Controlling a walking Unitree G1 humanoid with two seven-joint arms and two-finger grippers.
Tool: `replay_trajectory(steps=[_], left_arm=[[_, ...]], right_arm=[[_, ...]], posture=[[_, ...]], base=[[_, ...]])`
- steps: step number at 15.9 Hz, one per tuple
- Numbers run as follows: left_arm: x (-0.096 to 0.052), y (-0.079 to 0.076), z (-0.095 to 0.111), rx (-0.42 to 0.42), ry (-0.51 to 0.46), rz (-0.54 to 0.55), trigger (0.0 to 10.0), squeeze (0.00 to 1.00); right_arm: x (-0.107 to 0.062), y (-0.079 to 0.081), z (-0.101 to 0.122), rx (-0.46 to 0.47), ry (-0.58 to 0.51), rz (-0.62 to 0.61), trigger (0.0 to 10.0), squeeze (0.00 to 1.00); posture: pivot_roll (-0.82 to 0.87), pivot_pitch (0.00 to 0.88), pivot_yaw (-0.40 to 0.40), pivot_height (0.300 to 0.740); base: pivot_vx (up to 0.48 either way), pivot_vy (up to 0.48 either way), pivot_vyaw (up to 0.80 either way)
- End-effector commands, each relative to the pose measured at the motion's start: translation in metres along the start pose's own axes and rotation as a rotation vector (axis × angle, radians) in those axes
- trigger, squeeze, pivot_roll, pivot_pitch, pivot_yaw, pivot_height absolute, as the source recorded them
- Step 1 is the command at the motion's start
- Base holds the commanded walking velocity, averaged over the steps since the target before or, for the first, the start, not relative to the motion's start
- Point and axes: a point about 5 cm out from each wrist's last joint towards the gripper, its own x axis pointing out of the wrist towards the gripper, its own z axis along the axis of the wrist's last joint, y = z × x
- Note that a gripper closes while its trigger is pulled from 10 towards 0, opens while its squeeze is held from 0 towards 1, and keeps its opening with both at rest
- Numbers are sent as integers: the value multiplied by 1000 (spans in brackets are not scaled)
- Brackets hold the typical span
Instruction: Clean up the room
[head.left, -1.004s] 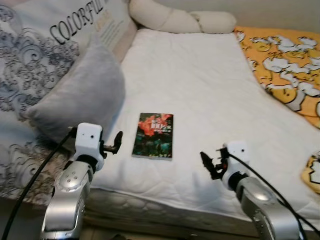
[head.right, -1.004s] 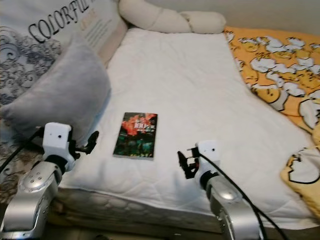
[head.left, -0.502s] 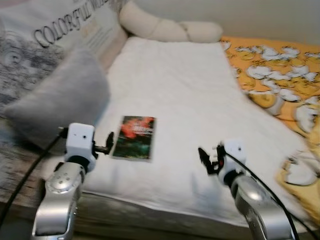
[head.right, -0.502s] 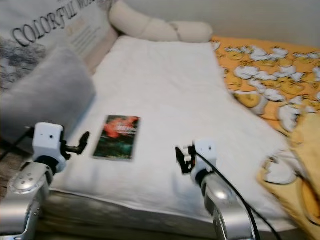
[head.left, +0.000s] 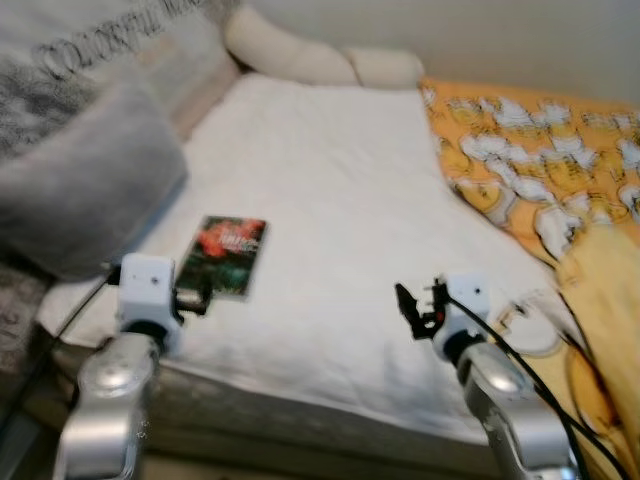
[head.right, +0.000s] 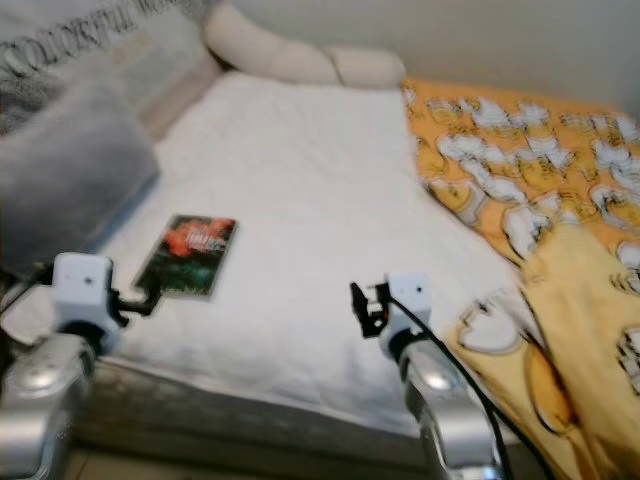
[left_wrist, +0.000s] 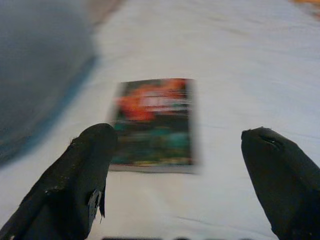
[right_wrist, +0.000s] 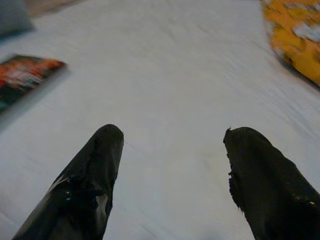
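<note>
- The book (head.left: 224, 256) lies flat on the white bed (head.left: 330, 180), near its front edge, beside the grey pillow (head.left: 85, 180).
- Left gripper (left_wrist: 180, 170), fingers spread, faces the book, only passing it as the robot turns right.
- Right gripper (right_wrist: 170, 170), fingers spread, hovers empty over bare sheet.

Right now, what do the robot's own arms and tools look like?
Both arms are silver metal, each ending in a boxy white wrist housing. A black cable runs along each arm. The left tool and right tool each have two long black fingers, blunt-tipped and slightly scuffed in the wrist views.
</note>
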Motion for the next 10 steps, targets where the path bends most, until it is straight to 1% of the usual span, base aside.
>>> replay_trajectory(steps=[1, 6, 9, 10], left_arm=[[0, 1, 10, 28, -32, -6, 10000, 1000], [1, 10, 14, 45, -36, 8, 10000, 1000], [5, 6, 18, 40, -54, -16, 10000, 1000], [6, 3, 19, 59, -59, -21, 10000, 1000]], right_arm=[[-1, -4, 1, 29, -9, -11, 10000, 0], [0, 2, 6, 38, -28, -7, 10000, 0], [2, 3, 12, 41, -44, -8, 10000, 0], [2, 2, 14, 43, -49, -13, 10000, 0]], posture=[[-44, 0, -35, 740], [-47, 0, -26, 740], [-58, 0, -19, 740], [-51, 0, -24, 740]], base=[[0, 480, -800], [0, 480, -800], [0, 480, -800], [0, 0, -800]])
